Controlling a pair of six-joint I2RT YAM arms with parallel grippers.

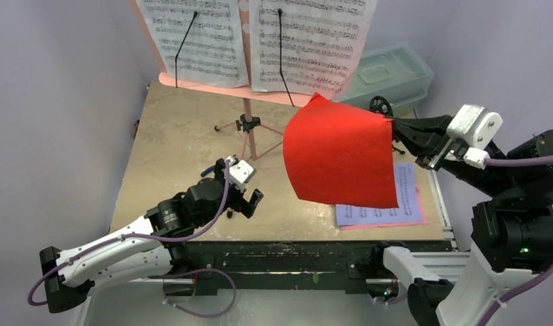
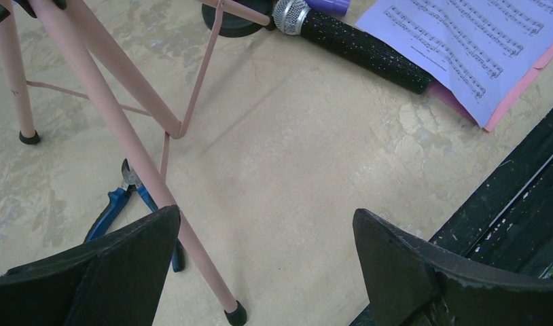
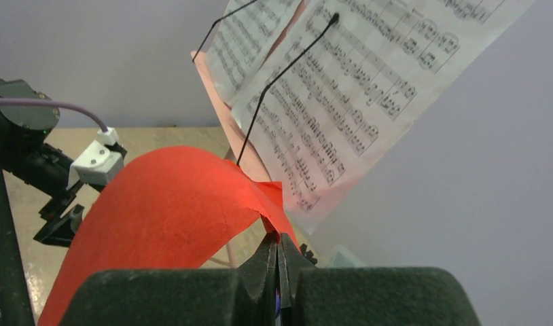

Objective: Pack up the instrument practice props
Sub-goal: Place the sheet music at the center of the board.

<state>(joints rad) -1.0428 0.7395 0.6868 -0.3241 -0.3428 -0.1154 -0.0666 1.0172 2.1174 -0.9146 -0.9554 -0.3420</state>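
My right gripper (image 1: pixel 395 126) (image 3: pixel 278 238) is shut on one edge of a red music sheet (image 1: pixel 342 153) (image 3: pixel 165 210), which hangs curled in the air over the right of the table. The pink tripod music rack (image 1: pixel 248 129) stands at the back and carries two white music sheets (image 1: pixel 192 41) under black wire clips. A lavender sheet (image 1: pixel 406 197) (image 2: pixel 464 47) lies flat at the front right. A black silver-headed mic (image 2: pixel 355 44) and a purple mic (image 2: pixel 328 5) lie by a round black mic support (image 2: pixel 236 20). My left gripper (image 1: pixel 243 183) (image 2: pixel 267 224) is open and holds nothing, beside a rack leg (image 2: pixel 124 136).
Blue-handled pliers (image 2: pixel 128 204) lie on the table under the rack's legs. A translucent greenish lidded box (image 1: pixel 389 71) sits at the back right, with another black mic support (image 1: pixel 380 105) in front of it. The table's dark front rail (image 2: pixel 505 197) runs close to my left gripper.
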